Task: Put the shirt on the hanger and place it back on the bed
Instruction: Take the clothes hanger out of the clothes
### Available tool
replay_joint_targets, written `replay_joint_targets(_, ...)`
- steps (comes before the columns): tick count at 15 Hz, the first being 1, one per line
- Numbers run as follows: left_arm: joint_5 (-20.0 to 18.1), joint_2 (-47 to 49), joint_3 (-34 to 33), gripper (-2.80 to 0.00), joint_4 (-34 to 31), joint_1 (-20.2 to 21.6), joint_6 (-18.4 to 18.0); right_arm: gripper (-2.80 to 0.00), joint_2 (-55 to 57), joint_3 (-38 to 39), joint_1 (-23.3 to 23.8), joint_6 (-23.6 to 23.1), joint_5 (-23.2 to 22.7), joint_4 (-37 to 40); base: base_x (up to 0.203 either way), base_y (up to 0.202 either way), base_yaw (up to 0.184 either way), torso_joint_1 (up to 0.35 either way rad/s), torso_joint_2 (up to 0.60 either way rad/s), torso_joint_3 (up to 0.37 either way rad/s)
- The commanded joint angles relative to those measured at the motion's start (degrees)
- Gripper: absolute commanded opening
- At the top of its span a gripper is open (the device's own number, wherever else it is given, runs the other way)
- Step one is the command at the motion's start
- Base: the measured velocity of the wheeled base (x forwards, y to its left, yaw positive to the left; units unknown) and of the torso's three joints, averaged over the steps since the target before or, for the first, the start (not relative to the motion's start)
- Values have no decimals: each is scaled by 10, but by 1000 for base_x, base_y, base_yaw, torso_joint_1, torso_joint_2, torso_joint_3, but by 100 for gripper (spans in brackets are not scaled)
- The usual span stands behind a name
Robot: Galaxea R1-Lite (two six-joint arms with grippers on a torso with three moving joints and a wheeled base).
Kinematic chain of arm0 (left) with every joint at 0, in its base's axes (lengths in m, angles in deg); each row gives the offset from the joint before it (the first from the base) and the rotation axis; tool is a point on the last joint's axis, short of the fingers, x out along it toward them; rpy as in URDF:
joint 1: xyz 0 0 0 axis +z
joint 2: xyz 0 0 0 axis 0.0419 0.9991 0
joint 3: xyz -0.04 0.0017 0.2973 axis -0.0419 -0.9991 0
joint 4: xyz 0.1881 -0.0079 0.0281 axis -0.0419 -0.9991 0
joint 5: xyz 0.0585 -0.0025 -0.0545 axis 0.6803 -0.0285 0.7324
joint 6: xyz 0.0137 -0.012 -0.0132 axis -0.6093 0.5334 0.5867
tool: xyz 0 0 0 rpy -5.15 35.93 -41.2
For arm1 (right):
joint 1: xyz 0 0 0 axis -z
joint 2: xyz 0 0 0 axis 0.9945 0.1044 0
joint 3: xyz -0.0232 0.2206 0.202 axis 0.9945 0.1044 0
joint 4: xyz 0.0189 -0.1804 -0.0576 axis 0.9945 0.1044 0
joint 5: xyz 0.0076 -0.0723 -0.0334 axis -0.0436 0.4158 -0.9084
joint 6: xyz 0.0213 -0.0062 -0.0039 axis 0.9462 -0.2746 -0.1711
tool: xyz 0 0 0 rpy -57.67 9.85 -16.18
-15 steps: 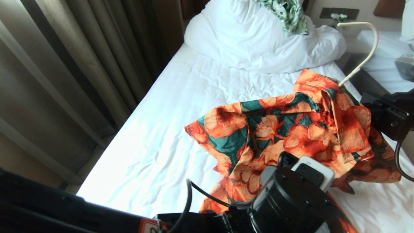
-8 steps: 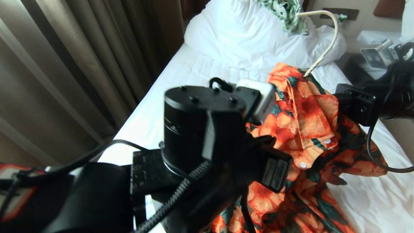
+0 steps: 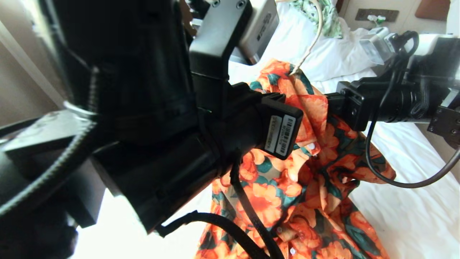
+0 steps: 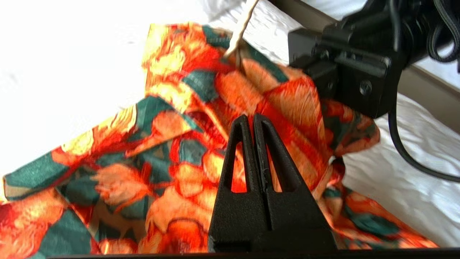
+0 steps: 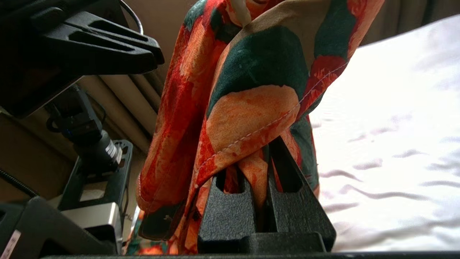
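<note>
The bed (image 3: 402,201), under a wrinkled white sheet, fills the scene from near to far, with a bunched white duvet (image 3: 334,59) at its far end. The left arm (image 3: 151,118), black and very close to the head camera, covers most of the left side. The shirt (image 3: 309,172), orange flowers over dark green leaves, hangs in the middle of the scene above the sheet, its collar end raised and its lower part trailing down toward the near edge of the bed. The right arm (image 3: 395,99) reaches in level from the right at the height of the shirt's upper part.

The right gripper (image 5: 264,169) has its jaws pinching a fold of the shirt, cloth showing between them and draped over their tips. The left gripper (image 4: 253,120) is just in front of the shirt's upper front, its jaws pressed together; whether any cloth is caught between them cannot be told.

The hanger (image 3: 312,39) shows only as a thin cream wire rising out of the collar toward the far end of the bed; the rest is hidden inside the shirt. A green-and-white leaf-print garment (image 3: 329,16) lies on the duvet.
</note>
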Motion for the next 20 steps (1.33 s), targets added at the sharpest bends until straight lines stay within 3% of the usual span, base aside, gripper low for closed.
replay_joint_targets(1, 10, -27, 1, -280, 2, 0, -15, -280, 8, -22, -39, 0, 41, -2, 0, 0, 0, 0, 0, 0)
replay_joint_targets(5, 36, -85, -16, -280, 1, 22, -49, -280, 17, -52, -88, 0, 57, 1, 0, 0, 0, 0, 0, 0)
replay_joint_targets(9, 39, -148, -60, -280, 2, 66, -67, -280, 50, -98, -156, 0, 147, 2, 0, 0, 0, 0, 0, 0)
replay_joint_targets(15, 39, -174, -71, -280, 29, 101, -112, -280, 95, -158, -204, -1, 185, 37, 0, 0, 0, 0, 0, 0)
replay_joint_targets(20, 39, -150, -70, -280, 38, 108, -115, -280, 92, -164, -214, -1, 188, 38, 0, 0, 0, 0, 0, 0)
